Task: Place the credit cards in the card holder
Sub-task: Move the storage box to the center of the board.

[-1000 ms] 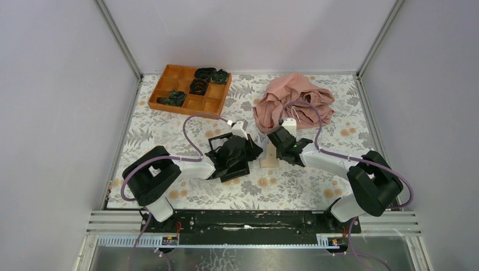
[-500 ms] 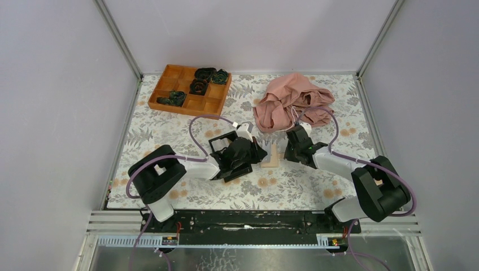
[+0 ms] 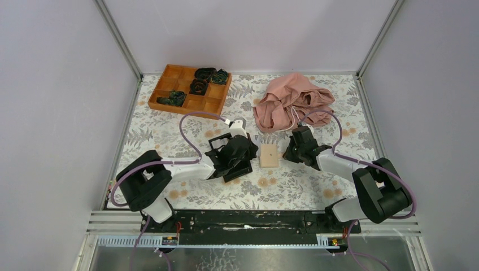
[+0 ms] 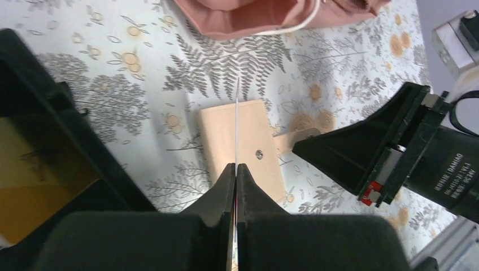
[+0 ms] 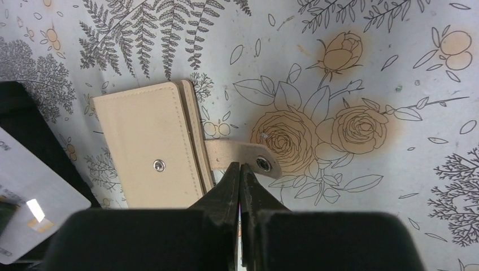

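Top external view: tan, flat, rectangular leather-like card holder (image 3: pixel 269 156), on edge a second ago, now lies shut (strap unsnapped) at 9 o'clock of my closed, empty right gripper (image 3: pixel 288 152). My left gripper (image 3: pixel 252 152) pinches a thin white plastic credit card (image 4: pixel 236 127). Reopening is probably needed.
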Robot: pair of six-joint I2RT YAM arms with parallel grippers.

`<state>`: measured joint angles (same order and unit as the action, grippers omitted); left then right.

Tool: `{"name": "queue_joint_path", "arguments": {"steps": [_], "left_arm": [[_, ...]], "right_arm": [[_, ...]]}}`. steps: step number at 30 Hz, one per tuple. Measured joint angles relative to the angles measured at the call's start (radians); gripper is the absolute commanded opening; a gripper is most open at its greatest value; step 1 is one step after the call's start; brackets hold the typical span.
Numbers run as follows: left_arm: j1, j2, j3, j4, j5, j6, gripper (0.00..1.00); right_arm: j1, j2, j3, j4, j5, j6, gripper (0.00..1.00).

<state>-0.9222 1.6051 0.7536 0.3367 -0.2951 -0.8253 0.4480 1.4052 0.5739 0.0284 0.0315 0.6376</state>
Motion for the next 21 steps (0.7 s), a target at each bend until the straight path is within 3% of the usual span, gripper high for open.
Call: {"name": "queue_joint_path", "arguments": {"steps": [13,21], "left_arm": [[0.009,-0.042,0.019,-0.177,-0.174,0.053,0.0],[0.124,-0.088,0.008,-0.201,-0.196,0.085,0.0]], "right_arm": [[-0.006,-0.016,-0.004,0.011,-0.026,0.0,0.0],[-0.008,-0.04,-0.019,0.011,-0.027,0.0,0.0]]}}
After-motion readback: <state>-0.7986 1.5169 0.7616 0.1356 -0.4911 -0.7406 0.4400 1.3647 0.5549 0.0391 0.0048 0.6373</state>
